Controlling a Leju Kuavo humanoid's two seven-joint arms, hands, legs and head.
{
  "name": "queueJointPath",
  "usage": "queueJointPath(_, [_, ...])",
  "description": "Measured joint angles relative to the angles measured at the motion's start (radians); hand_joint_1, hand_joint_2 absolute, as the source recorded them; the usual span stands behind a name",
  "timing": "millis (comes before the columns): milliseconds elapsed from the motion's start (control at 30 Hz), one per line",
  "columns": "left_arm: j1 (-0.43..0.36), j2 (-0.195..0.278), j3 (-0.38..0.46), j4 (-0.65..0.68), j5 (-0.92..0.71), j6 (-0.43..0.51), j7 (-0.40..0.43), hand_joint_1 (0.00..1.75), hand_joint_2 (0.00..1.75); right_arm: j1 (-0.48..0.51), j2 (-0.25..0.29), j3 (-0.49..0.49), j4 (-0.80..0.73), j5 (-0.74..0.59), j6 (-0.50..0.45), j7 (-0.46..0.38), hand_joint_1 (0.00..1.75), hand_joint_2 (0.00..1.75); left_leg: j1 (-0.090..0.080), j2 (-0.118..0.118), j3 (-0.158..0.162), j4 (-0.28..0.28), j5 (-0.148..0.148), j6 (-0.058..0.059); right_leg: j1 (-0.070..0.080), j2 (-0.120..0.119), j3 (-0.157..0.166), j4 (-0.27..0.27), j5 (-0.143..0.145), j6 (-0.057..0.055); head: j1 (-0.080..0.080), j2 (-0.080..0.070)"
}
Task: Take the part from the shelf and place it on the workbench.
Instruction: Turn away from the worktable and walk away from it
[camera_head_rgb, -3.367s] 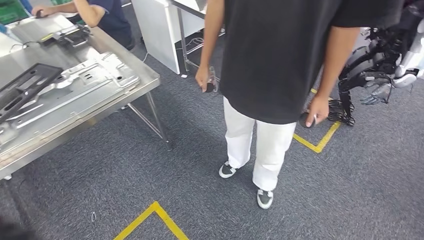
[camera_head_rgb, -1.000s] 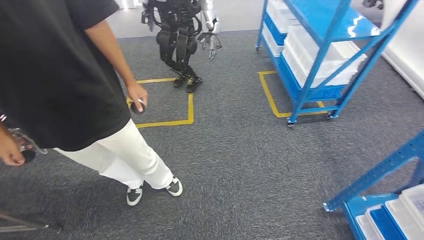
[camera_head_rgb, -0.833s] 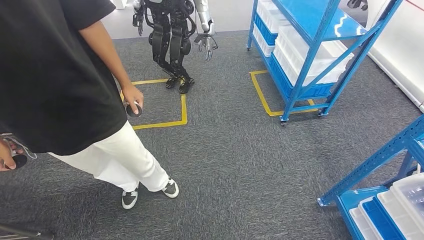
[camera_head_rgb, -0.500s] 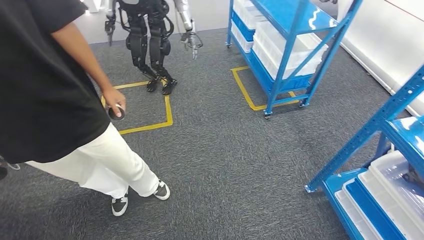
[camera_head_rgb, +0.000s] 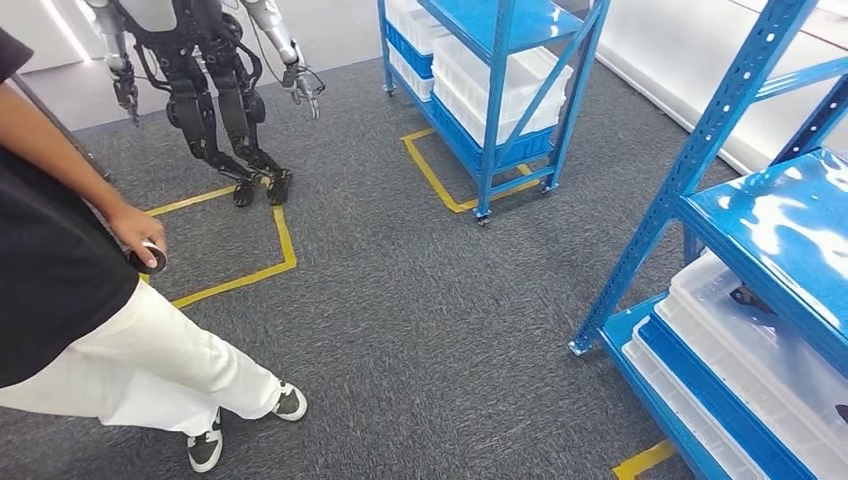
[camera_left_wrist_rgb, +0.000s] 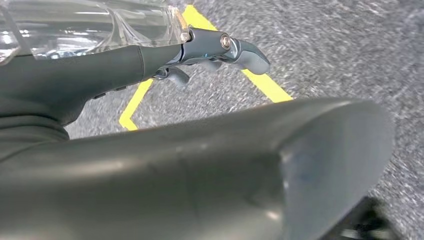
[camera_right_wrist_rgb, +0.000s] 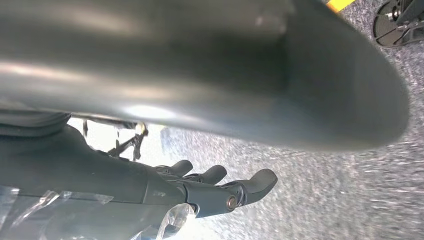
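Note:
A blue metal shelf (camera_head_rgb: 700, 150) stands close at the right of the head view. Its lower level carries clear plastic bins (camera_head_rgb: 740, 345), and a small dark item (camera_head_rgb: 750, 298) lies in the nearer one; I cannot tell what it is. In the left wrist view my left hand (camera_left_wrist_rgb: 220, 47) hangs over grey carpet with its fingers stretched out and nothing in them. In the right wrist view my right hand (camera_right_wrist_rgb: 220, 190) likewise hangs above the carpet, fingers apart and holding nothing.
A second blue shelf (camera_head_rgb: 500, 60) with white bins stands farther back. Another humanoid robot (camera_head_rgb: 210, 80) stands on a yellow floor marking (camera_head_rgb: 285, 240). A person (camera_head_rgb: 60, 280) in a black shirt and white trousers is close at the left, holding a small dark object (camera_head_rgb: 150, 258).
The whole picture has swung round: the steel workbench has gone out of view, the blue shelves have come in at the right, and the person now sits at the left edge.

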Motion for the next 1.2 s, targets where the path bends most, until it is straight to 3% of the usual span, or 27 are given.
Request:
queueJointPath(67, [0.0, 0.0, 0.0, 0.0, -0.005, -0.002, 0.004, 0.0, 0.0, -0.001, 0.002, 0.0, 0.0, -0.004, 0.003, 0.003, 0.0, 0.0, -0.002, -0.031, 0.048, -0.114, 0.043, 0.009, 0.002, 0.019, -0.001, 0.001, 0.001, 0.008, 0.0, 0.0])
queueJointPath(100, [0.0, 0.001, 0.0, 0.0, -0.007, -0.003, 0.005, 0.0, 0.0, -0.001, 0.003, 0.0, 0.0, -0.006, 0.005, 0.004, 0.0, 0.0, -0.005, -0.038, 0.055, -0.133, 0.047, 0.014, 0.002, 0.027, -0.003, 0.001, 0.001, 0.013, -0.001, 0.0])
queueJointPath(167, [0.0, 0.0, 0.0, 0.0, -0.01, -0.002, 0.006, 0.0, 0.0, 0.002, 0.004, 0.0, 0.0, -0.01, 0.007, 0.004, 0.0, 0.0, -0.008, -0.022, 0.055, -0.135, 0.05, 0.023, 0.0, 0.038, -0.007, 0.001, 0.002, 0.026, -0.001, 0.0])
queueJointPath(233, [-0.001, 0.0, 0.0, 0.0, -0.011, -0.001, 0.006, 0.0, 0.0, 0.003, 0.005, 0.0, 0.0, -0.012, 0.008, 0.001, 0.0, 0.0, -0.005, -0.006, 0.055, -0.142, 0.058, 0.038, -0.001, 0.007, -0.024, 0.033, -0.02, 0.035, -0.001, 0.0])
queueJointPath(300, [0.001, 0.001, 0.0, 0.0, -0.009, 0.002, 0.005, 0.0, 0.0, 0.002, 0.006, 0.0, 0.0, -0.012, 0.009, -0.001, 0.0, 0.0, -0.003, 0.015, 0.053, -0.146, 0.061, 0.048, -0.003, -0.044, -0.079, 0.15, -0.088, 0.043, -0.001, 0.0])
queueJointPath(367, [0.003, 0.001, 0.0, 0.0, -0.007, 0.004, 0.003, 0.0, 0.0, 0.001, 0.007, 0.0, 0.0, -0.012, 0.011, -0.002, 0.0, 0.0, -0.004, 0.04, 0.049, -0.145, 0.061, 0.05, -0.005, -0.06, -0.143, 0.287, -0.148, 0.052, -0.001, 0.0])
queueJointPath(400, [0.003, 0.001, -0.001, 0.0, -0.007, 0.004, 0.001, 0.0, 0.0, 0.001, 0.008, 0.0, 0.0, -0.012, 0.011, -0.003, 0.0, 0.0, -0.004, 0.051, 0.047, -0.145, 0.061, 0.05, -0.007, -0.062, -0.156, 0.315, -0.152, 0.056, -0.001, 0.0])
queueJointPath(433, [0.002, 0.001, -0.001, 0.0, -0.007, 0.004, 0.0, 0.0, 0.0, 0.002, 0.008, 0.0, 0.0, -0.013, 0.011, -0.005, 0.0, 0.0, -0.004, 0.063, 0.047, -0.145, 0.061, 0.049, -0.008, -0.065, -0.146, 0.3, -0.136, 0.059, -0.001, 0.0])
queueJointPath(500, [-0.001, 0.001, -0.001, 0.0, -0.007, 0.003, 0.0, 0.0, 0.0, 0.002, 0.008, 0.0, 0.0, -0.016, 0.011, -0.011, 0.0, 0.0, -0.003, 0.085, 0.052, -0.143, 0.058, 0.043, -0.011, -0.088, -0.072, 0.168, -0.072, 0.061, -0.001, 0.0])
queueJointPath(567, [-0.003, 0.001, -0.001, 0.0, -0.007, 0.003, 0.002, 0.0, 0.0, -0.001, 0.008, 0.0, 0.0, -0.021, 0.01, -0.021, 0.0, 0.0, -0.008, 0.104, 0.057, -0.139, 0.051, 0.031, -0.01, -0.121, -0.006, 0.043, -0.028, 0.053, -0.001, 0.0])
queueJointPath(600, [-0.006, 0.002, -0.001, 0.0, -0.006, 0.003, 0.004, 0.0, 0.0, -0.002, 0.008, 0.0, 0.0, -0.023, 0.009, -0.027, 0.0, 0.0, -0.01, 0.113, 0.059, -0.138, 0.048, 0.024, -0.008, -0.13, 0.007, 0.016, -0.022, 0.046, -0.002, 0.0])
queueJointPath(667, [-0.012, 0.002, -0.001, 0.0, -0.006, 0.003, 0.006, 0.0, 0.0, -0.002, 0.006, 0.0, 0.0, -0.024, 0.008, -0.036, 0.0, 0.0, -0.01, 0.129, 0.063, -0.139, 0.045, 0.012, -0.003, -0.114, 0.003, 0.011, -0.022, 0.029, -0.003, 0.0])
queueJointPath(733, [-0.02, 0.001, -0.001, 0.0, -0.006, 0.004, 0.006, 0.0, 0.0, 0.0, 0.003, 0.0, 0.0, -0.026, 0.007, -0.04, 0.0, 0.0, -0.002, 0.113, 0.059, -0.117, 0.028, -0.001, -0.003, -0.098, 0.001, 0.009, -0.017, 0.015, -0.003, 0.0])
queueJointPath(767, [-0.023, 0.0, -0.001, 0.0, -0.005, 0.004, 0.005, 0.0, 0.0, -0.001, 0.002, 0.0, 0.0, -0.027, 0.007, -0.042, 0.0, 0.0, 0.001, 0.092, 0.044, -0.08, 0.003, -0.006, -0.005, -0.09, 0.0, 0.007, -0.014, 0.009, -0.003, 0.0])
queueJointPath(833, [-0.023, -0.001, -0.001, 0.0, 0.0, 0.005, 0.004, 0.0, 0.0, -0.003, 0.0, 0.0, 0.0, -0.03, 0.007, -0.043, 0.0, 0.0, 0.004, 0.048, -0.019, 0.059, -0.071, -0.013, -0.006, -0.069, -0.004, 0.007, -0.009, 0.001, -0.004, 0.0])
queueJointPath(867, [-0.023, -0.001, -0.001, 0.0, 0.002, 0.006, 0.004, 0.0, 0.0, -0.003, 0.0, 0.0, 0.0, -0.031, 0.007, -0.043, 0.0, 0.0, 0.004, 0.038, -0.053, 0.13, -0.099, -0.014, -0.004, -0.056, -0.006, 0.007, -0.008, -0.001, -0.004, 0.0])
queueJointPath(900, [-0.022, -0.001, -0.001, 0.0, 0.004, 0.006, 0.004, 0.0, 0.0, -0.003, 0.0, 0.0, 0.0, -0.031, 0.008, -0.043, 0.0, 0.0, 0.003, 0.032, -0.078, 0.177, -0.11, -0.013, -0.003, -0.043, -0.007, 0.007, -0.008, -0.002, -0.004, 0.0])
queueJointPath(933, [-0.022, -0.001, -0.001, 0.0, 0.005, 0.007, 0.004, 0.0, 0.0, -0.002, -0.001, 0.0, 0.0, -0.031, 0.008, -0.042, 0.0, 0.0, 0.002, 0.029, -0.083, 0.183, -0.099, -0.01, -0.001, -0.029, -0.007, 0.008, -0.007, -0.002, -0.004, 0.0])
queueJointPath(1000, [-0.024, -0.001, -0.001, 0.0, 0.002, 0.007, 0.002, 0.0, 0.0, -0.002, -0.001, 0.0, 0.0, -0.031, 0.01, -0.04, 0.0, 0.0, -0.001, 0.015, -0.037, 0.071, -0.027, 0.004, 0.001, -0.003, -0.003, 0.007, -0.007, -0.002, -0.005, 0.0])
queueJointPath(1067, [-0.024, 0.0, -0.001, 0.0, 0.001, 0.008, 0.0, 0.0, 0.0, -0.003, -0.001, 0.0, 0.0, -0.033, 0.011, -0.035, 0.0, 0.0, -0.006, -0.03, 0.023, -0.074, 0.038, 0.023, 0.002, 0.02, -0.001, 0.008, -0.006, 0.001, -0.005, 0.0])
queueJointPath(1133, [-0.022, 0.0, -0.001, 0.0, 0.003, 0.009, 0.003, 0.0, 0.0, -0.003, 0.0, 0.0, 0.0, -0.035, 0.012, -0.027, 0.0, 0.0, -0.012, -0.053, 0.043, -0.127, 0.052, 0.037, -0.001, 0.038, -0.005, 0.007, -0.003, 0.012, -0.006, 0.0])
queueJointPath(1200, [-0.019, 0.001, -0.001, 0.0, 0.005, 0.008, 0.009, 0.0, 0.0, -0.001, 0.0, 0.0, 0.0, -0.038, 0.013, -0.02, 0.0, 0.0, -0.013, -0.036, 0.045, -0.138, 0.058, 0.045, -0.004, 0.047, -0.01, 0.003, 0.0, 0.027, -0.008, 0.0])
